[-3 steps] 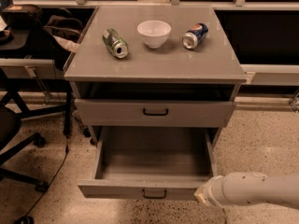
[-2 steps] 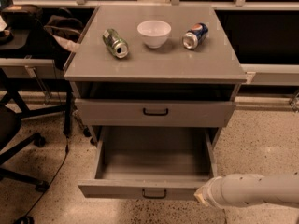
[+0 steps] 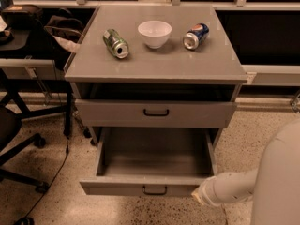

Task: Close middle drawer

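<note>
Clearly pulled far out toward the near side, the middle drawer (image 3: 123,188) sits low in the grey cabinet, its flat front nearest and a small black handle (image 3: 154,190) at the centre of that front. Its inside shows only bare grey floor and walls. At the near right corner of the front is the gripper (image 3: 199,198), right at the front's right end, though actual contact cannot be made out, nor whether it is open or closed. The pale arm (image 3: 229,187) behind it lies roughly level, running right to a broad rounded white body (image 3: 279,182) at the right edge. Above the middle drawer, the top drawer (image 3: 117,112) juts out slightly, with a dark gap above it under the cabinet top (image 3: 154,64). On that top, toward the far side, a white bowl (image 3: 154,33) stands upright between two cans lying on their sides: a green can (image 3: 116,43) to its left and a blue can (image 3: 196,36) to its right. A black office chair (image 3: 9,125) stands at the left.
</note>
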